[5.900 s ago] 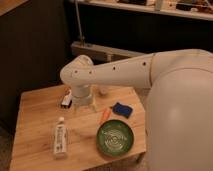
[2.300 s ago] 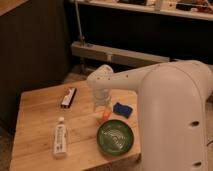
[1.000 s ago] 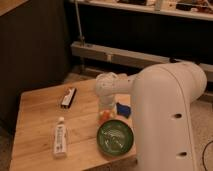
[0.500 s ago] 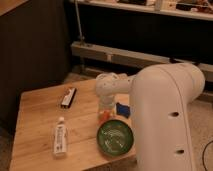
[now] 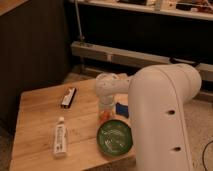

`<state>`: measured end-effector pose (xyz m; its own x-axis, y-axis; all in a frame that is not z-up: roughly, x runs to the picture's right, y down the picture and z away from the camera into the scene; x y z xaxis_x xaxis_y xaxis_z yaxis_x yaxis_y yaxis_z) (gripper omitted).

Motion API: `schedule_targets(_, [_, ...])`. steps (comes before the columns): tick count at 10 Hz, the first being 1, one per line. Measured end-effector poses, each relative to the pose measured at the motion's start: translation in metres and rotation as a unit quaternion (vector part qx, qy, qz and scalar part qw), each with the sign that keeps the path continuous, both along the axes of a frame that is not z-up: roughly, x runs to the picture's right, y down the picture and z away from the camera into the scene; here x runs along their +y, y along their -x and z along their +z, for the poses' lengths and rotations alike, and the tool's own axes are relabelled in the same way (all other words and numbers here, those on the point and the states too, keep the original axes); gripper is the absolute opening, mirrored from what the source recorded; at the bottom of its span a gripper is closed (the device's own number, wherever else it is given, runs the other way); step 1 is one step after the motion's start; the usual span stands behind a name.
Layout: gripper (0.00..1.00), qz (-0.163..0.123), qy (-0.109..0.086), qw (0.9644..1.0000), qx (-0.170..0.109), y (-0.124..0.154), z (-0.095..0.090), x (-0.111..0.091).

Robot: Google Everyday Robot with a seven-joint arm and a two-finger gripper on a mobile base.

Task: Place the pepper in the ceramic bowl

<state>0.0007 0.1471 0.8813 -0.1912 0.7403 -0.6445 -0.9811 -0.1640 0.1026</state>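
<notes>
The pepper (image 5: 103, 117) is a small orange-red piece on the wooden table (image 5: 40, 120), just past the upper left rim of the ceramic bowl (image 5: 115, 138). The bowl is dark green with pale rings inside and holds nothing. My gripper (image 5: 104, 111) points straight down, right over the pepper, and hides most of it. Only a bit of orange shows below the gripper's pale end. My large white arm (image 5: 160, 110) fills the right side of the view.
A blue rectangular object (image 5: 121, 109) lies right of the gripper, partly behind my arm. A white tube (image 5: 60, 138) lies at the front left. A dark flat bar (image 5: 68, 97) lies at the back left. The table's front edge runs just below the bowl.
Over the earlier frames the gripper swung from the table's left side rightward to the pepper. In the last second it has barely moved. The pepper and bowl stay in place.
</notes>
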Motion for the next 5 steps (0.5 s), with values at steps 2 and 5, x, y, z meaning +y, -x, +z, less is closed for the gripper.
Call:
schedule_targets(2, [0.25,-0.008,0.003,1.0000,-0.004,0.0041,0.0011,0.0005])
schedule_targets(5, [0.01,-0.015,0.013,0.9998,-0.011,0.0067,0.0028,0.0020])
